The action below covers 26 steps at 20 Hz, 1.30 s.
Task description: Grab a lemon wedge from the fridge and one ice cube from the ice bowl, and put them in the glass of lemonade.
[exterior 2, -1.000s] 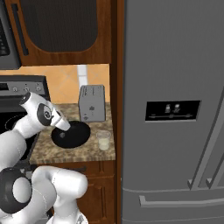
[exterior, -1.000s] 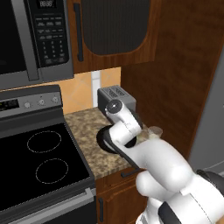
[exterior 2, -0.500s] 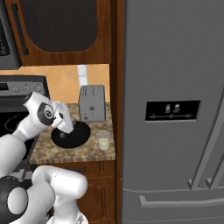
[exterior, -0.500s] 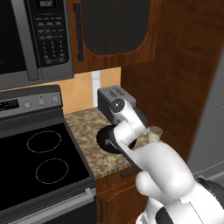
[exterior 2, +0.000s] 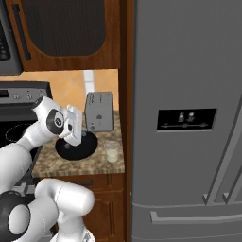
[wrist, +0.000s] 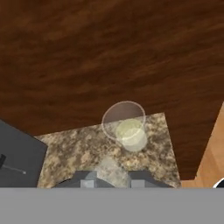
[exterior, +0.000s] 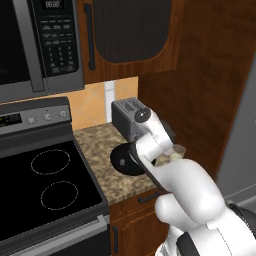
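My gripper [exterior 2: 79,133] hovers over the right rim of the ice bowl [exterior 2: 75,147], a shallow glossy black dish on the speckled counter. In the hand view its fingertips [wrist: 87,179] are shut on a small pale translucent ice cube [wrist: 109,168]. The glass of lemonade [wrist: 126,127] stands just ahead, near the counter's corner by the wooden cabinet side; it also shows right of the bowl [exterior 2: 112,151] and past my arm [exterior: 175,152]. The fridge [exterior 2: 189,118] is on the right with its doors shut. The lemon wedge is hidden.
A grey two-slot toaster [exterior 2: 99,111] stands right behind the bowl against the wall. A black stove top [exterior: 50,180] borders the counter on the left, with a microwave [exterior: 40,45] above. The wooden cabinet side [exterior: 200,90] walls off the counter's right edge.
The hand has shifted right from over the middle of the bowl towards the glass, turning a little. Bowl, glass and toaster have stayed put.
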### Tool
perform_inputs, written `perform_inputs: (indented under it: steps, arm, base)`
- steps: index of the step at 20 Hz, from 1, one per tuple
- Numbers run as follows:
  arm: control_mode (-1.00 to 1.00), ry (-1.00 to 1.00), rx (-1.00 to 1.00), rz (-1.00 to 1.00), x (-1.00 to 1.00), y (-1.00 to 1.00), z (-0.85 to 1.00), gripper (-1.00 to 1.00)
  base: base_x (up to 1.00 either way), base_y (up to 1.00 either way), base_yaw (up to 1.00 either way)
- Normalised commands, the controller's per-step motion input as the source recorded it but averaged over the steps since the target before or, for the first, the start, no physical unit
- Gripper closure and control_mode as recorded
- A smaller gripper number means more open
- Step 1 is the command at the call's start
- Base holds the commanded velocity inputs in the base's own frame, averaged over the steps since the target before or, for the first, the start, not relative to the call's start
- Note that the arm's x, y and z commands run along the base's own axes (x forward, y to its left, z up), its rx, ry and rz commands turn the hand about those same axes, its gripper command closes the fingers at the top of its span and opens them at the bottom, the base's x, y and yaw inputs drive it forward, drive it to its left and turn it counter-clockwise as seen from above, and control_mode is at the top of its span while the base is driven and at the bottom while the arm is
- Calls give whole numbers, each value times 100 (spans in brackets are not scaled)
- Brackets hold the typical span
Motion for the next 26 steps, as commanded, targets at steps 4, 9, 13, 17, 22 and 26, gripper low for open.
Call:
perform_inputs:
  steps: [4,9,13,17,22,26]
  arm:
    - [-100,0,18,-17,-1,-13,1,100]
    - [-100,0,3,-12,0,-18,0,100]
    - [-100,3,-2,-10,0,-9,0,100]
    - [-100,2,0,-5,0,-24,0,100]
    - [-100,4,0,-1,-5,-26,-1,100]
    - [-100,13,-2,0,-1,0,-7,100]
  base:
    - [0,0,0]
    - [0,0,0]
    - [0,0,0]
    - [0,0,0]
    - [0,0,0]
    - [0,0,0]
